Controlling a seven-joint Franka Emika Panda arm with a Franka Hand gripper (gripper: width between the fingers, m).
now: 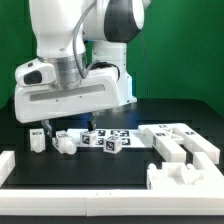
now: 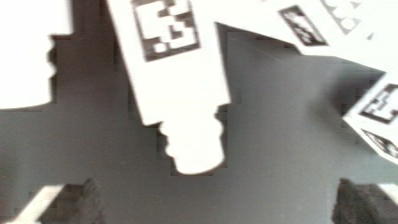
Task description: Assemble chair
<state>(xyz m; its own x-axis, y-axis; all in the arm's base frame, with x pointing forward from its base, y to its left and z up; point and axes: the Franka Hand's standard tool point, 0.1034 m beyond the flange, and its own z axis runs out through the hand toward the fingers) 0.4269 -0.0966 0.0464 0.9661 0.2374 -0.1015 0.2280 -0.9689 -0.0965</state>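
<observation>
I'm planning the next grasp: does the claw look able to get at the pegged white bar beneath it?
Probably yes: the claw is open above the pegged bar, bare table shows on both sides of its narrow end, and nothing covers it.

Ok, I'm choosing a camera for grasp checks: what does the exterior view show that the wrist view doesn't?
Exterior only: the arm and the large blocky chair pieces at that view's right. Wrist only: the stepped peg end of a tagged bar close up, and that nothing sits between the open gripper's fingertips. Both: tagged white chair parts on the dark table.
</observation>
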